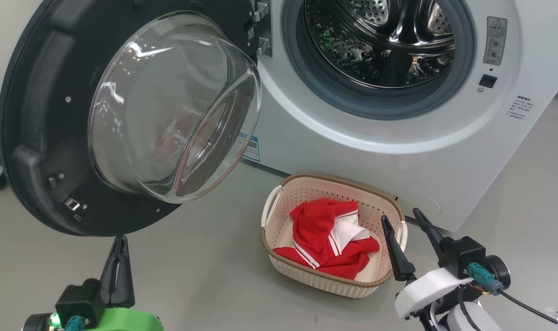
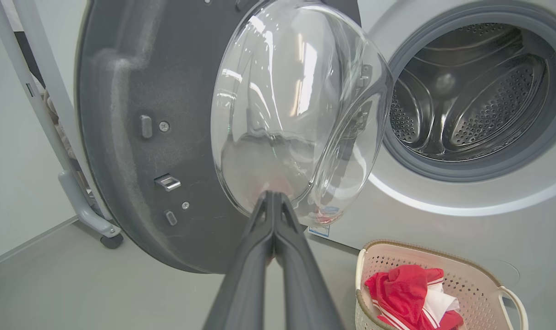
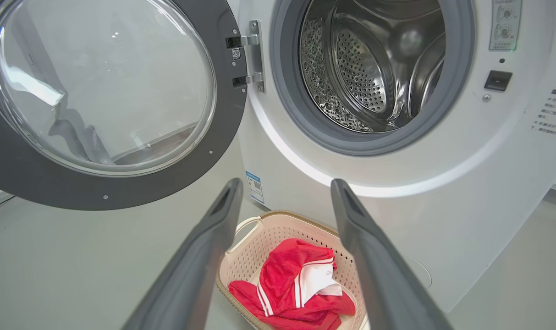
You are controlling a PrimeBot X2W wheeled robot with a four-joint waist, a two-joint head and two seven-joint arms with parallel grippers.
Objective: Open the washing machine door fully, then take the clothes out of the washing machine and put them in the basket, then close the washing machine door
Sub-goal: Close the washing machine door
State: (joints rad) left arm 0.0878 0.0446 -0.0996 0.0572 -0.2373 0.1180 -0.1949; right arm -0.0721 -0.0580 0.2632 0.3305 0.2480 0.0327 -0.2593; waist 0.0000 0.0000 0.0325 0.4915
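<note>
head view: door [image 1: 30, 115] top cut off; left pincer [image 1: 120, 242] closed, empty; right pincer [image 1: 400, 216] spread wide, empty, hiding basket [image 1: 306, 177] rim.

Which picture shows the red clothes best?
The head view: the whole pile of red clothes lies in the basket, nothing covering it. The right wrist view crops its bottom edge; the left wrist view crops more, in the bottom corner.

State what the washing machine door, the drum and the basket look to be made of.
The washing machine door: clear, glossy bowl, apparently glass, with sharp reflections; its inner frame looks matte dark plastic. The drum: shiny perforated metal, likely stainless steel, mirror-like. The basket: matte cream plastic with moulded holes; brown rim looks woven.
</note>
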